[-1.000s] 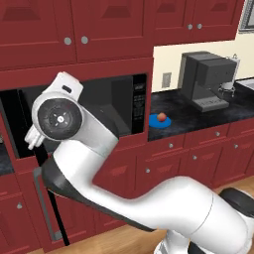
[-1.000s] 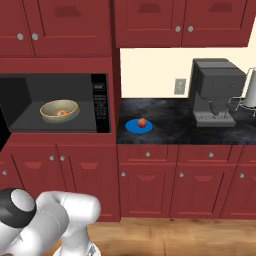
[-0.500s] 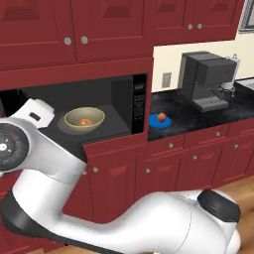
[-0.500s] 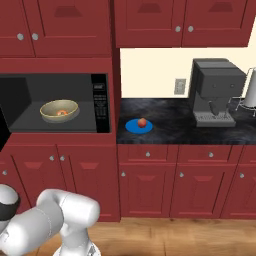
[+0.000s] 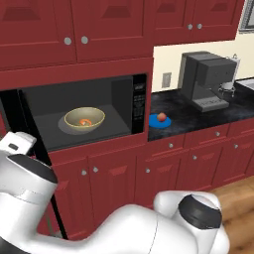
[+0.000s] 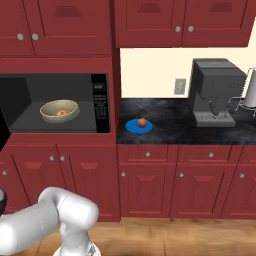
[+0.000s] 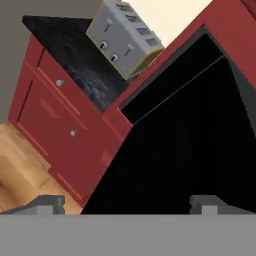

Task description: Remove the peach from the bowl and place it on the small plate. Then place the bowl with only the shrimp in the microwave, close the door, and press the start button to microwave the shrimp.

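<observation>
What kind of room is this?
It looks like a kitchen. There's a built-in microwave with a bowl inside, a coffee machine on the dark counter, and red cabinets above and below.

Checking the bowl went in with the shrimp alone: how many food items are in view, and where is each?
2. The shrimp lies in the bowl inside the open microwave. The peach sits on the small plate on the counter. Anything else in the bowl could be hidden by its rim.
</observation>
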Controlling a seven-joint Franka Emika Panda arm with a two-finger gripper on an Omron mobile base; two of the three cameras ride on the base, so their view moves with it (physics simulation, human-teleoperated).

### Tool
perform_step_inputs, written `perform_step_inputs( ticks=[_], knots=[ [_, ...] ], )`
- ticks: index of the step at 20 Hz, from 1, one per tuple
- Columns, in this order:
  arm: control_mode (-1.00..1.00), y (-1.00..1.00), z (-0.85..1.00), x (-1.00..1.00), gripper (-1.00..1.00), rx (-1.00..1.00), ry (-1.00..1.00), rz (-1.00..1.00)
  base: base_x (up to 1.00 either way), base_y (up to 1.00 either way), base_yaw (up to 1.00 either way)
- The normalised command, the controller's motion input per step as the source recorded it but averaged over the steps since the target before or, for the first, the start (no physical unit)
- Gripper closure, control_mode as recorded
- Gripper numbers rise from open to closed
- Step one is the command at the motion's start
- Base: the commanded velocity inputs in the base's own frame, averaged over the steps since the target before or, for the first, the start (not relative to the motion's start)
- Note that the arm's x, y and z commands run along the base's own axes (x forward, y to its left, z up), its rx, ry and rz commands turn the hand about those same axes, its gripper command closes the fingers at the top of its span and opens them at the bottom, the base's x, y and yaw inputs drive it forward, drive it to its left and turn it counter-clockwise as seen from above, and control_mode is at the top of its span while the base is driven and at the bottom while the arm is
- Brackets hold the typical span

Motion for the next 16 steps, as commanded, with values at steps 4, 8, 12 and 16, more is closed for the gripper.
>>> perform_step_inputs(
  ticks=[4,8,12,16],
  knots=[
    [-1.0,0.17,-0.79,0.65,-1.0,-0.29,0.17,-0.02,0.0,0.0,0.0],
    [-1.0,-0.37,-0.43,0.38,-1.0,-0.12,0.06,-0.06,0.0,0.0,0.0],
    [-1.0,-0.99,0.0,0.01,-1.0,0.0,-0.04,0.0,0.0,0.0,0.0],
    [-1.0,-1.0,0.0,0.08,-1.0,0.01,-0.01,0.0,0.0,0.0,0.0]
  ],
)
